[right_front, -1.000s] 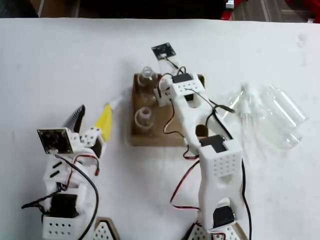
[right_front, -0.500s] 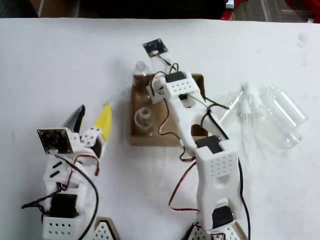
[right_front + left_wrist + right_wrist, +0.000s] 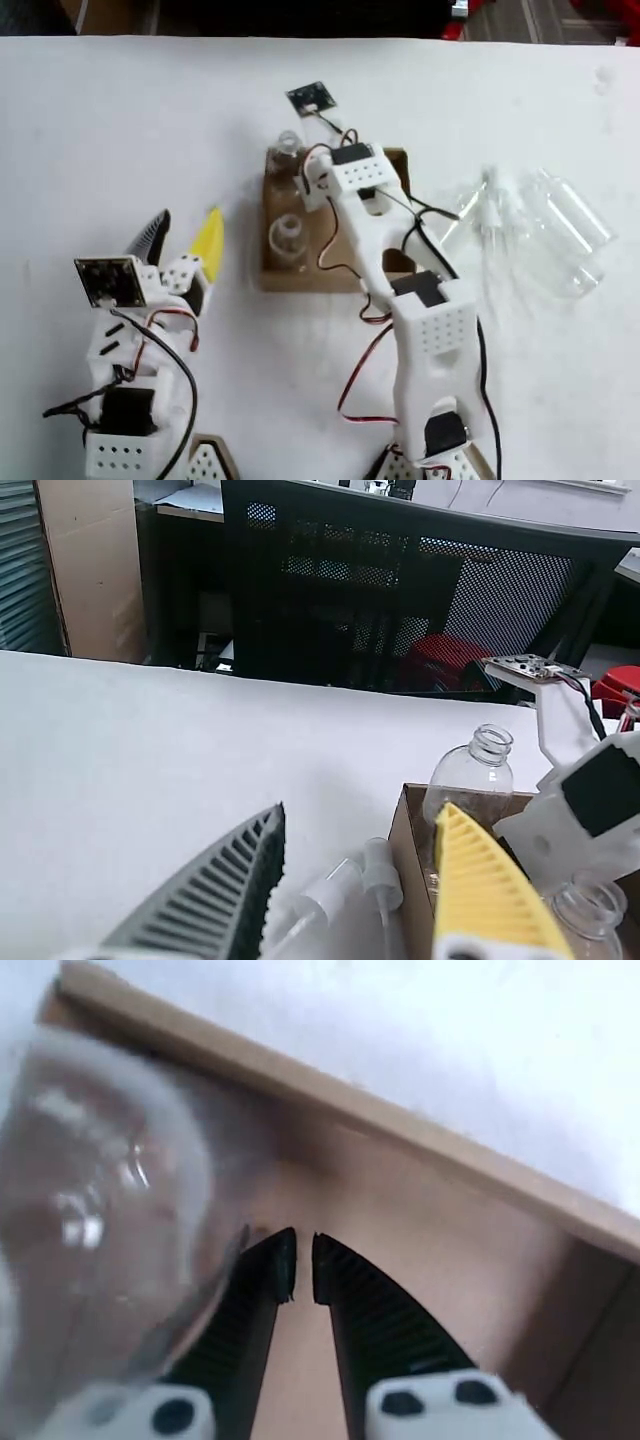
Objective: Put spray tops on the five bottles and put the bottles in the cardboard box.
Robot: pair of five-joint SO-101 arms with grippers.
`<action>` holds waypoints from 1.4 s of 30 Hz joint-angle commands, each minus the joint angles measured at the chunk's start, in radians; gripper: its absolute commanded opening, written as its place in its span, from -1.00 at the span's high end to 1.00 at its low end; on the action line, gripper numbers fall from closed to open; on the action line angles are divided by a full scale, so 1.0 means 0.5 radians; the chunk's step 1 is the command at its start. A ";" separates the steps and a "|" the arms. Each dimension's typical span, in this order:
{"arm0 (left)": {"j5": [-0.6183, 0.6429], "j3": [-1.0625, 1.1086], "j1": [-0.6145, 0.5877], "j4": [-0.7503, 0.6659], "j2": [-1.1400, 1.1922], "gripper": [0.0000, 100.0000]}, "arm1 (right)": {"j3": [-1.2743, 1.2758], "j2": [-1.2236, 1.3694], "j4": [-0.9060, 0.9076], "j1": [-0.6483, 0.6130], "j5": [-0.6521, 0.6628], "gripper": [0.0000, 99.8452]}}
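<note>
High view: the cardboard box [image 3: 300, 278] sits mid-tabletop [image 3: 120, 110] with 2 uncapped bottles [image 3: 287, 236] standing inside, and the right arm [image 3: 375, 215] reaches over it. Other clear bottles [image 3: 572, 228] lie well apart, to the right. The left hand [image 3: 188, 225] is near the box, fingers apart.

Left wrist view: the left hand [image 3: 360, 815] gapes empty, and a spray top [image 3: 350, 885] lies between its fingers (just beside the box).

Right wrist view: the right hand [image 3: 300, 1248] is inside the box, fingers almost together on nothing, with a bottle [image 3: 100, 1190] just beside it.
</note>
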 commanded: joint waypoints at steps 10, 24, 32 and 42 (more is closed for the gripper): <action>-0.018 -0.012 0.020 -0.058 -0.023 0.56 | -0.083 -0.324 0.407 0.137 -0.015 0.97; -0.018 -0.009 0.017 -0.055 -0.023 0.56 | -0.071 -1.189 1.042 0.621 -0.006 0.97; -0.018 0.003 0.020 -0.055 -0.023 0.56 | -0.068 -1.386 1.257 1.097 -0.006 0.97; -0.018 0.021 0.023 -0.061 -0.023 0.56 | -0.080 -1.189 0.980 1.502 0.703 0.96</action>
